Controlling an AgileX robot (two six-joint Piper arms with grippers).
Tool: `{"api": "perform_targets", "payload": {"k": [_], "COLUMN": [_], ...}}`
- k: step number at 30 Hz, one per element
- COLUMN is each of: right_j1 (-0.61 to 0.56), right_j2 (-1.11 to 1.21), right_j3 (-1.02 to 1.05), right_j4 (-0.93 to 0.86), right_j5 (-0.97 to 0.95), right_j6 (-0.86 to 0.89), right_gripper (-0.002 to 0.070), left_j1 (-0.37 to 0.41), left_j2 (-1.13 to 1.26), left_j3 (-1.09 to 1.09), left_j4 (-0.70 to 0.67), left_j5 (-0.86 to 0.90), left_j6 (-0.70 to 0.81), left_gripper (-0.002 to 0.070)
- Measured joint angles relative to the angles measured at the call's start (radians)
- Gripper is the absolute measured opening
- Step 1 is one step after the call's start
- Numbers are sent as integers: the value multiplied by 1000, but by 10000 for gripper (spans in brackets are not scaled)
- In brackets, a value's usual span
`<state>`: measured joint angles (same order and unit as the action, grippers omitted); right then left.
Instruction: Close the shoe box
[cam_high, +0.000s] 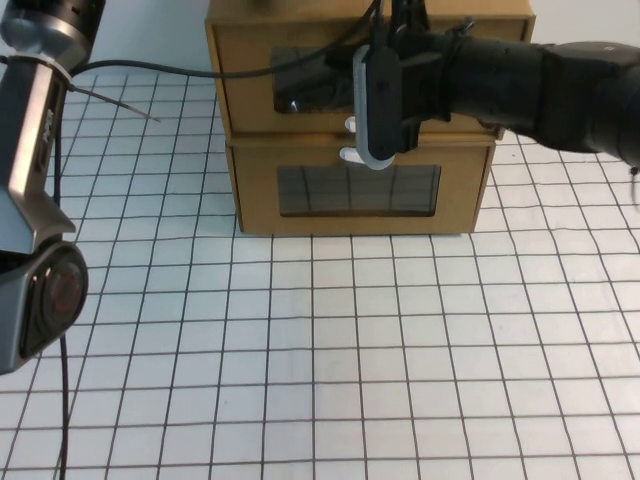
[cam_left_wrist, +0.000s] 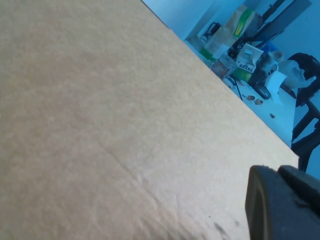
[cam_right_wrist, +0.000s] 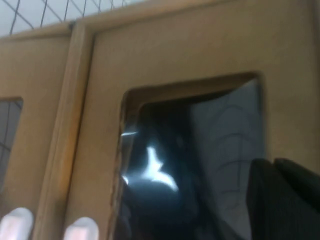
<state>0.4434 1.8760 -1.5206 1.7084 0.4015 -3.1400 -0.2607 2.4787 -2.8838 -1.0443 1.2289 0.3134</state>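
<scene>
The shoe box (cam_high: 250, 70) is the upper of two stacked brown cardboard boxes at the back of the table, with a clear window and a small white pull tab (cam_high: 349, 124) below it. My right gripper (cam_high: 392, 60) is shut and sits right at the box's front, over the window's right part. In the right wrist view the right gripper (cam_right_wrist: 280, 200) is close against the window (cam_right_wrist: 210, 125), with a dark shoe (cam_right_wrist: 155, 190) behind it and the tab (cam_right_wrist: 82, 230) to one side. My left gripper (cam_left_wrist: 280, 205) is shut just over a flat cardboard panel (cam_left_wrist: 125, 125); the high view does not hold it.
The lower cardboard box (cam_high: 360, 215) carries its white tab (cam_high: 350, 155) above its window. My left arm (cam_high: 40, 150) rises along the left edge, trailing a black cable (cam_high: 150, 68). The gridded white tabletop (cam_high: 350, 350) spreads in front of the boxes.
</scene>
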Motion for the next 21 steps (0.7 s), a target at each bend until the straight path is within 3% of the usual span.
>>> {"api": "perform_targets", "payload": {"k": [9,16,21], "right_j1": [66,169,177], "right_j2": [-280,-513,-611], "right_j3": [288,297,222], "right_j4": [3,-1,17], "right_j5": [34,-58,-383], "right_j6": [31,484,746], "right_gripper": [-15,-15,-15], "left_j1": [4,4,4], "left_j2": [-10,-192,-388], "left_j3": [-51,-51,-58], "left_j4": [75,247,463], "left_j5": [26,38,42], "left_j6": [-60,-93,-132], "left_gripper": [-2,-2,-2]}}
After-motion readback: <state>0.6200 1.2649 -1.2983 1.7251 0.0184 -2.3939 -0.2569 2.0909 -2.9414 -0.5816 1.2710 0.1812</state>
